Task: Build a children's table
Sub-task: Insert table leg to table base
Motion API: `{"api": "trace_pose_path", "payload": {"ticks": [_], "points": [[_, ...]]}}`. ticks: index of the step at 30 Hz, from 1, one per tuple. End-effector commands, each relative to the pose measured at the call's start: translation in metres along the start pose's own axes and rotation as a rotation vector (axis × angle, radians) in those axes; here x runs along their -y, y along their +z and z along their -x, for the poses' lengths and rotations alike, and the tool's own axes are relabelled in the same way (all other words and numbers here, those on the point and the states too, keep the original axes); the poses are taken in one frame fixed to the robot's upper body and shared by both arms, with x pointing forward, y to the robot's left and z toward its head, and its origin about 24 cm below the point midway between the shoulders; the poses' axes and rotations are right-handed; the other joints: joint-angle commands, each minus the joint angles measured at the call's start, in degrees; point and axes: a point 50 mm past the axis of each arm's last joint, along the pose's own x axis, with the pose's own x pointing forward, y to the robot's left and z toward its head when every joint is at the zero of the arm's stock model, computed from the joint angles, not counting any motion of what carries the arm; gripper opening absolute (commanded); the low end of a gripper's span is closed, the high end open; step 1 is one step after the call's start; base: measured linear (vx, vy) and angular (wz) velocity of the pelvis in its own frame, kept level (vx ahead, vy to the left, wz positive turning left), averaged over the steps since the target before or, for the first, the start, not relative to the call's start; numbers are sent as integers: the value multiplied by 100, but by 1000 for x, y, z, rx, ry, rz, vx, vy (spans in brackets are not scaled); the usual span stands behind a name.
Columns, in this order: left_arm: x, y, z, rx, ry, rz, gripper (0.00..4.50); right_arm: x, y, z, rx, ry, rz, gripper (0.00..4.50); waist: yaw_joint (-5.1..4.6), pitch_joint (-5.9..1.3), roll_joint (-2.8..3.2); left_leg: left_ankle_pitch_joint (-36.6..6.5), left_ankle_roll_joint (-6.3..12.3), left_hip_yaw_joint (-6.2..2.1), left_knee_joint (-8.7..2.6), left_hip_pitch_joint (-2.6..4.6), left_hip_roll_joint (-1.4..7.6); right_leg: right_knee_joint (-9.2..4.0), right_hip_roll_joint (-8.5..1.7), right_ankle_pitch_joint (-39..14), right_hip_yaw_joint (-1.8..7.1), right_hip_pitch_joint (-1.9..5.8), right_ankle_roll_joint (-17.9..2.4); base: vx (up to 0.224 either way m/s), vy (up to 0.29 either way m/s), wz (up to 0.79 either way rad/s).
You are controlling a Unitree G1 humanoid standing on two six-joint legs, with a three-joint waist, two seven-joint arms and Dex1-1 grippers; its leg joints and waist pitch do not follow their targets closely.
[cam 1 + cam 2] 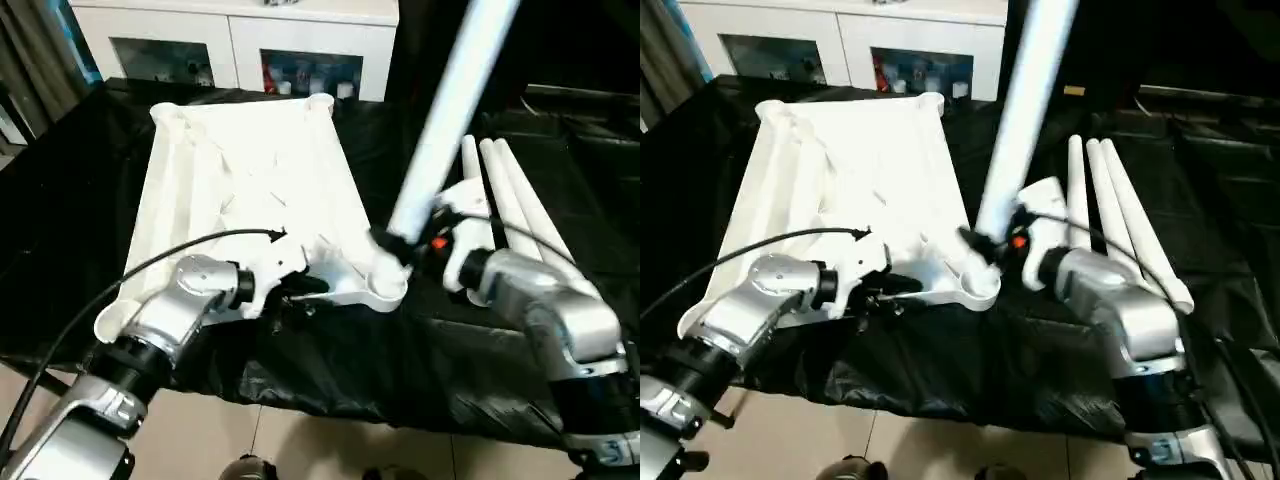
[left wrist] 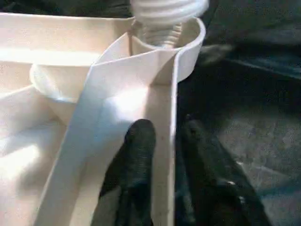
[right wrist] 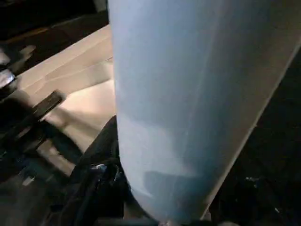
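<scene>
Leg held at the near corner socket, both grippers on the white plastic table.

The left gripper (image 2: 162, 155) straddled the near rim of the upturned white ribbed rectangular tabletop (image 1: 250, 160), one black finger (image 2: 136, 146) inside the wall, the other outside over black cloth (image 1: 60, 200). Just right of it, the right gripper (image 1: 400, 245) clasped a long white tubular leg (image 1: 440, 110) standing tilted in the rounded corner socket (image 1: 380, 290). Beyond that gripper three spare white legs (image 1: 510, 200) lay together; past the tabletop's far edge stood a white glass-doored cabinet (image 1: 230, 40).

All-white ribbed plastic tabletop (image 1: 250, 170); white tubular plastic legs (image 1: 510, 195), one held looking faintly bluish (image 1: 445, 120); black cloth (image 1: 60, 220); black pincer fingers (image 2: 136, 155); silver forearms.
</scene>
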Motion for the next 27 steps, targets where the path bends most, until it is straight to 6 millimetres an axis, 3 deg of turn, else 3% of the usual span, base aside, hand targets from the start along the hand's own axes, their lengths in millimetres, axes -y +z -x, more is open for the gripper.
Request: {"api": "trace_pose_path", "payload": {"ticks": [1, 8, 9, 10, 16, 18, 23, 27], "points": [[-1, -1, 2, -11, -2, -6, 80, -4, 4, 2, 6, 26, 30, 190, -1, -355, -72, -1057, 11, -128, -478, 137, 389, -438, -491, -1194, 251, 225, -1321, 0, 0, 0], [1, -3, 2, -44, -59, -35, 26, -5, -1, 3, -14, 26, 37, 190, 0, -340, -41, -1094, -32, -135, -499, 141, 390, -457, -489, -1167, 257, 215, -1301, 0, 0, 0], [2, -3, 2, -54, -72, -41, 13, -5, -2, 3, -15, 26, 37, 190, 1, -345, -46, -1049, -26, -134, -499, 140, 386, -445, -486, -1065, 254, 222, -1316, 0, 0, 0], [2, -4, 2, -64, -80, -50, 5, -5, -2, 3, -15, 25, 37, 190, 10, -358, -8, -983, -15, -137, -495, 140, 385, -429, -494, -940, 252, 233, -1346, 0, 0, 0], [2, -7, 0, -104, -103, -79, 0, -2, -2, 2, -16, 15, 43, 190, 16, -392, -13, -649, 143, -111, -479, 145, 390, -378, -482, -177, 238, 269, -1560, 0, 0, 0], [2, -7, 0, -109, -106, -84, 0, -1, -3, 2, -16, 14, 42, 190, 21, -380, -9, -725, 144, -109, -484, 148, 393, -395, -486, -272, 238, 268, -1576, 0, 0, 0], [2, -7, -2, -145, -133, -120, 0, -2, -7, -1, -34, 33, 35, 190, 21, -354, -3, -1169, -54, -124, -519, 174, 408, -456, -506, -961, 254, 257, -1482, 0, 0, 0], [2, -8, -4, -160, -143, -126, 0, -4, -13, -2, -64, 50, 32, 190, 25, -379, 0, -1024, -47, -122, -511, 172, 409, -428, -499, -692, 252, 260, -1506, 0, 0, 0]]}}
